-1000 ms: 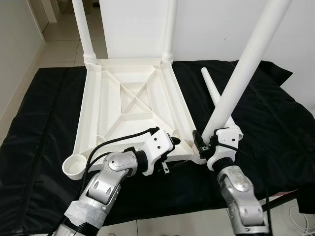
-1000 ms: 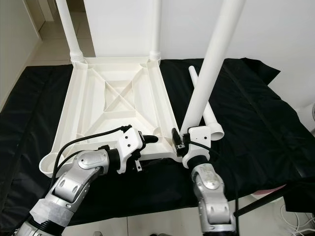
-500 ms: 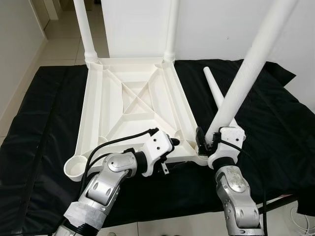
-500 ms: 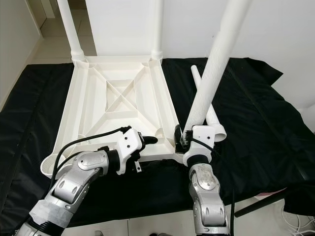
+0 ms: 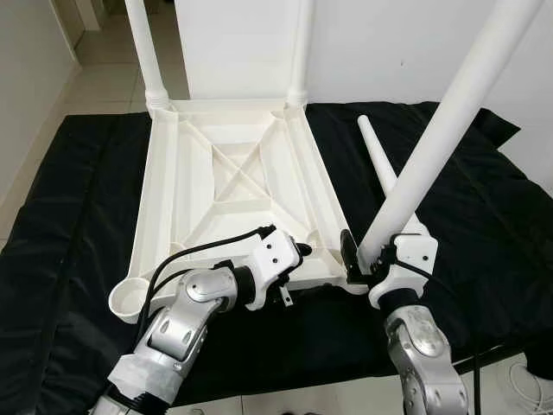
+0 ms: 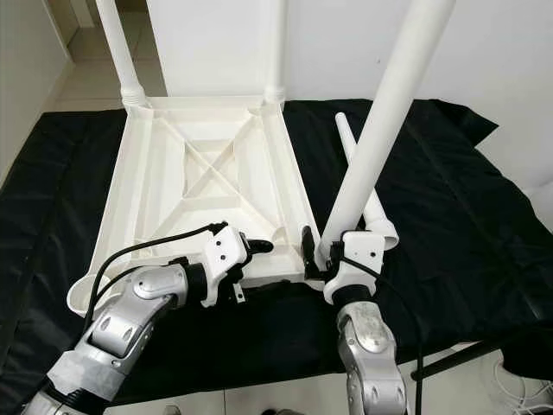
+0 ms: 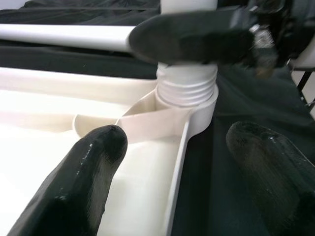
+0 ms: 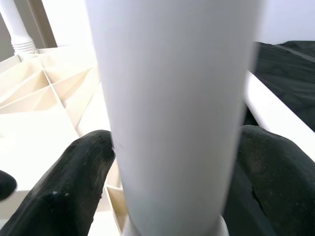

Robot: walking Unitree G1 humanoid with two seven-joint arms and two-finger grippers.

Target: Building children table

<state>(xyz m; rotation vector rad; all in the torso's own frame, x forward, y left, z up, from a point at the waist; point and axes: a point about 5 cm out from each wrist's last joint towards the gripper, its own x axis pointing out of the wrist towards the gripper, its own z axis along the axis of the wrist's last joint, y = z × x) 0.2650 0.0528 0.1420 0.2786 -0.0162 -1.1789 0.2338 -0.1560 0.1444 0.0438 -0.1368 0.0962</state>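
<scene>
The white table top (image 5: 233,173) lies upside down on a black cloth (image 5: 78,199). Two white legs (image 5: 143,52) (image 5: 301,43) stand in its far corners. My right gripper (image 5: 370,252) is shut on a third white leg (image 5: 441,130), which leans to the right. Its threaded end sits in the near right corner socket (image 7: 187,88). My left gripper (image 5: 298,259) is open beside that corner, one finger over the table's inside and one over the cloth. A fourth leg (image 5: 378,160) lies loose on the cloth to the right. The near left socket (image 5: 128,300) holds nothing.
A white wall (image 5: 389,43) rises behind the cloth. Pale floor tiles (image 5: 86,78) show at the far left. A dark bar (image 5: 501,350) and a white cable (image 5: 527,380) lie at the lower right, past the cloth's edge.
My right gripper has shifted a little with the leg, and the leg's foot stands closer over the corner socket. My left gripper has stayed by that corner.
</scene>
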